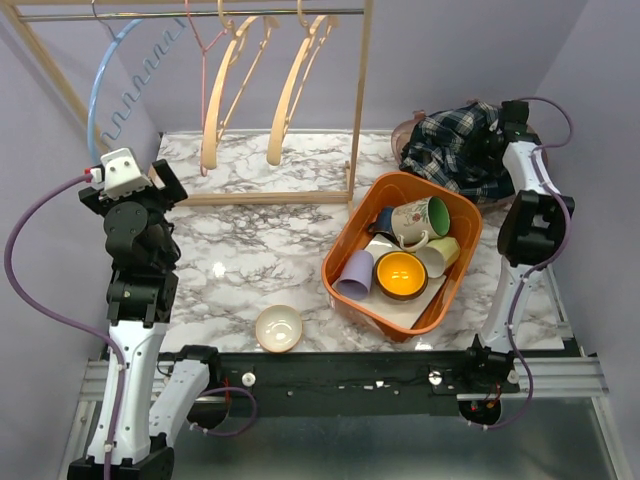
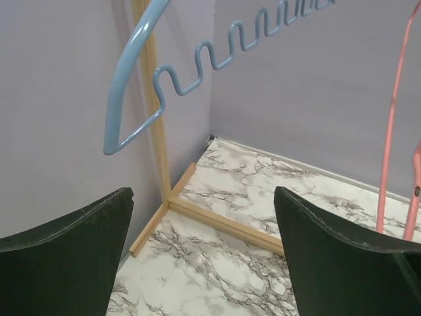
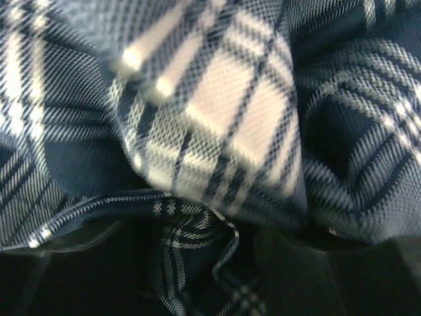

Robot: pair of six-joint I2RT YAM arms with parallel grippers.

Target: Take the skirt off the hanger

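The skirt (image 1: 465,150) is a dark blue plaid heap on the table at the back right. A pinkish basket edge (image 1: 402,132) shows at its left side. My right gripper (image 1: 497,138) is pushed into the heap from the right. In the right wrist view the plaid cloth (image 3: 230,118) fills the frame, and the dark fingers (image 3: 329,270) stand apart with a fold of skirt between them. My left gripper (image 1: 163,178) is open and empty at the far left, by the rack's foot; it also shows in the left wrist view (image 2: 204,263).
A wooden rack (image 1: 355,100) at the back holds a blue hanger (image 1: 105,80), a pink wire hanger (image 1: 205,60) and two wooden hangers (image 1: 225,100). An orange basket (image 1: 345,255) of mugs stands right of centre. A small bowl (image 1: 279,328) sits near the front edge.
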